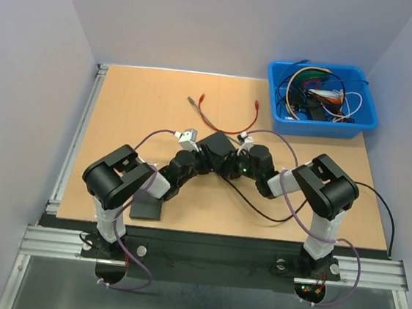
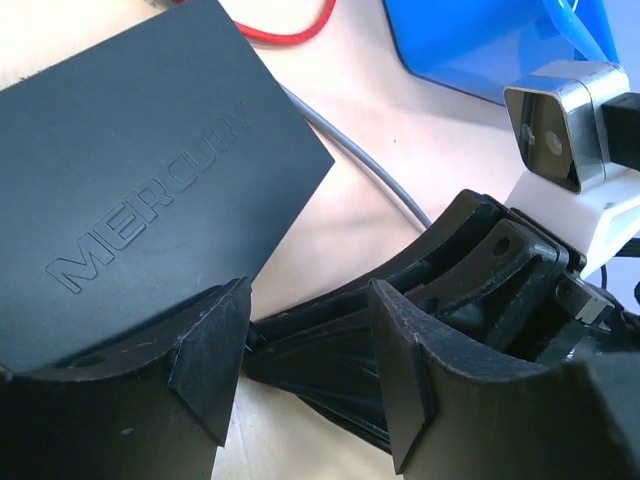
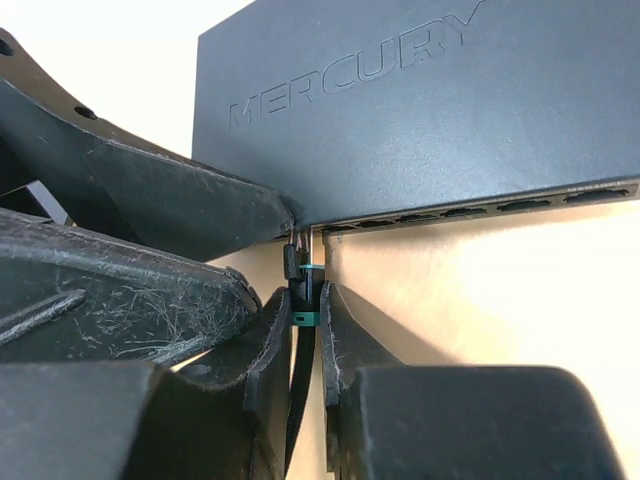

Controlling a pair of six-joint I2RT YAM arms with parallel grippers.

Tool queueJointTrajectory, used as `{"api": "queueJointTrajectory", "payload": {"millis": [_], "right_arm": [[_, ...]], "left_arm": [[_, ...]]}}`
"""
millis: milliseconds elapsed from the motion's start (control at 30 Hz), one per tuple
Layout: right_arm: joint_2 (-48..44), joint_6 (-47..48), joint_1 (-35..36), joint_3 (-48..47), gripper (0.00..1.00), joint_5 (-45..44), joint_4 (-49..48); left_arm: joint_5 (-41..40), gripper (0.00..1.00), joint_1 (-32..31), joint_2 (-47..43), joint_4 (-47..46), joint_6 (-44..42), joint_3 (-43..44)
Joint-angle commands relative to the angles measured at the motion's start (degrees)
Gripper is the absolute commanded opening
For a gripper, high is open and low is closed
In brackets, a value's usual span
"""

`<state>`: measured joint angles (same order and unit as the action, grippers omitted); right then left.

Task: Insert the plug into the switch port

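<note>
The black MERCURY switch (image 3: pixel 420 110) lies on the table, its row of ports (image 3: pixel 480 212) facing my right gripper. My right gripper (image 3: pixel 307 300) is shut on the black plug (image 3: pixel 303 285) with a green band. The plug's tip is at the leftmost port, at the switch's corner. My left gripper (image 2: pixel 305 350) is open. Its left finger (image 2: pixel 210 370) lies against the switch (image 2: pixel 130 190), and the right gripper's fingers (image 2: pixel 430 290) show between its jaws. In the top view both grippers meet at the switch (image 1: pixel 217 150) in mid-table.
A blue bin (image 1: pixel 323 126) of cables stands at the back right. A red cable (image 1: pixel 228 123) lies behind the switch, with a grey cable (image 2: pixel 370 170) beside it. The plug's black cable (image 1: pixel 259 208) loops across the table. A dark flat plate (image 1: pixel 146 207) lies near the front edge.
</note>
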<state>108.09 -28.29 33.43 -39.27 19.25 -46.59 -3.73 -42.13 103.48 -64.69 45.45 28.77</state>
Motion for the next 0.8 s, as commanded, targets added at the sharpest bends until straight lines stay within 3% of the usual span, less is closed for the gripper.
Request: {"api": "queueJointTrajectory", "payload": {"millis": [0, 100, 233, 467, 600, 700, 767], "right_arm": [[-2.2, -0.8, 0.0, -2.0, 0.08, -6.0, -23.2], [-2.7, -1.2, 0.0, 0.8, 0.2, -6.4, -23.1], [-3.5, -1.9, 0.0, 3.8, 0.44, -6.8, -22.8], [-7.9, -2.2, 0.0, 7.2, 0.6, -5.8, -20.3], [-15.2, -1.4, 0.0, 10.0, 0.73, -6.8, -15.8], [-20.0, -0.1, 0.0, 10.3, 0.78, -13.0, -9.6], [-24.7, 1.0, 0.1, 8.4, 0.83, -22.5, 0.1]], "left_arm": [[18.1, 0.65, -8.6, 1.3, 27.1, -0.3, -3.9], [16.8, 0.68, -8.6, -3.3, 30.2, -1.2, -2.7], [12.6, 0.72, -8.6, -8.6, 37.5, -2.8, -0.9], [7.2, 0.79, -8.6, -16.6, 45.5, -4.1, 0.6], [6.3, 0.79, -8.6, -20.5, 48.1, -3.4, 0.5], [5.7, 0.79, -8.7, -22.2, 49.2, -3.0, 1.0], [5.2, 0.79, -8.8, -22.7, 50.0, -2.8, 1.9]]}}
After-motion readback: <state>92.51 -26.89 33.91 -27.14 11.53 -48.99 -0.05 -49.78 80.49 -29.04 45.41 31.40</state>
